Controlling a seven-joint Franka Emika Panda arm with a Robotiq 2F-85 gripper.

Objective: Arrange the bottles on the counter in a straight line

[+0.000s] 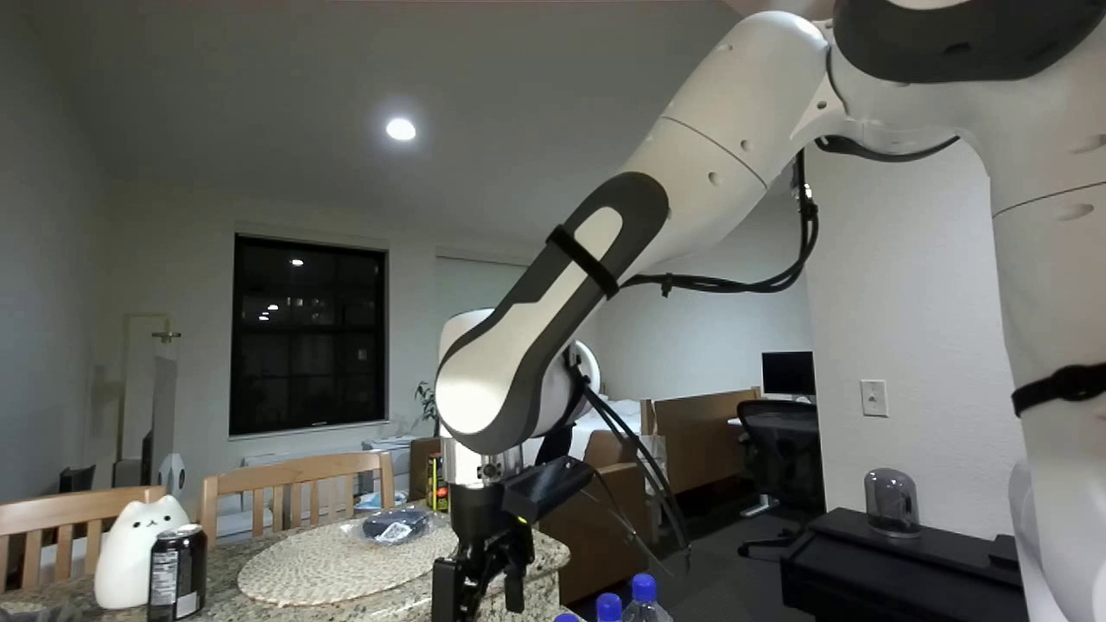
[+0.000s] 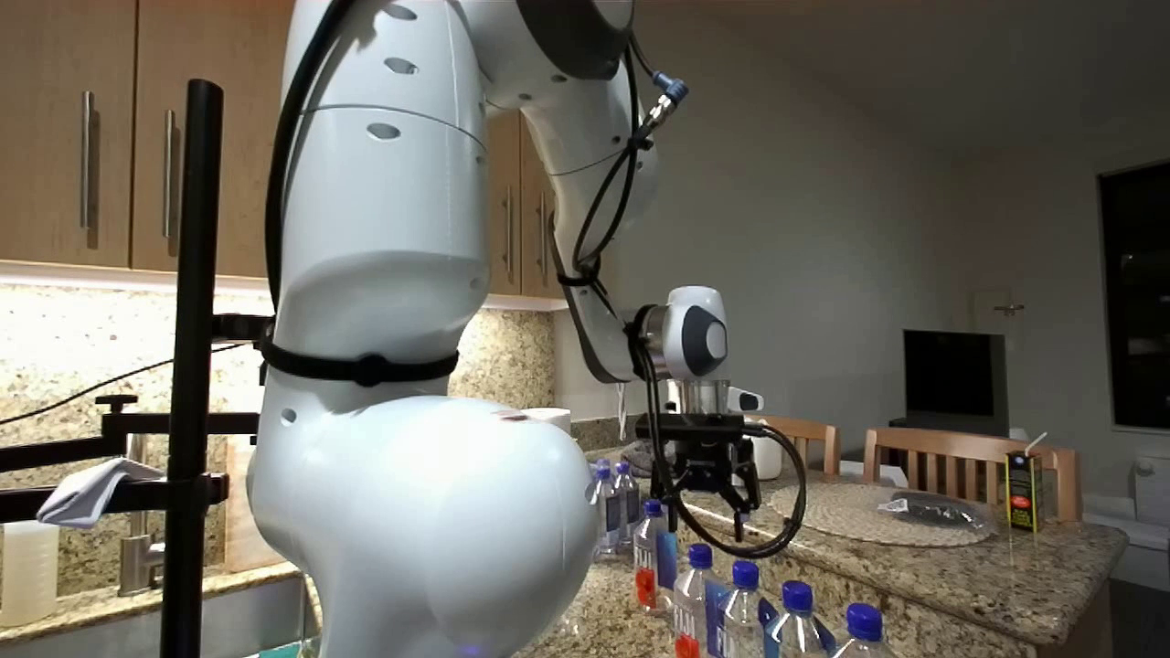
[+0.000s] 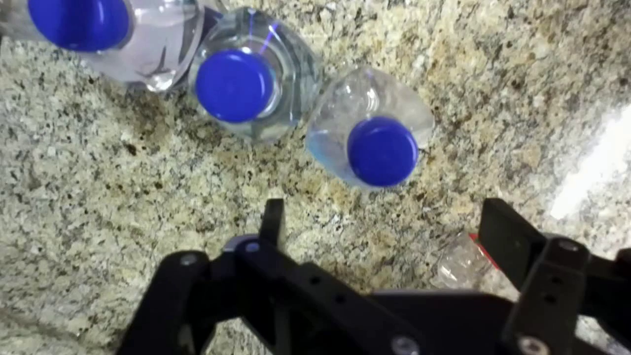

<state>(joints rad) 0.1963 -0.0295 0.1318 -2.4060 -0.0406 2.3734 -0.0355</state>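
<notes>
Bottles [image 3: 367,130], clear and blue-capped, are standing on the speckled bench [image 3: 123,197] from upper left to centre of the wrist view, the pincer [image 3: 384,222] gaping wide below. In an exterior view, labelled bottles [image 2: 695,603] are stretching from centre to lower right. In an exterior view, caps [image 1: 644,587] are showing at bottom, the arm [image 1: 726,130] slanting from upper right, pointing the pincer down.

Above the black pincer [image 3: 386,219], the arm [image 1: 726,155] was white and round, with dark grey parts [image 1: 644,194], black straps [image 1: 583,262] and black cables [image 1: 734,285].
</notes>
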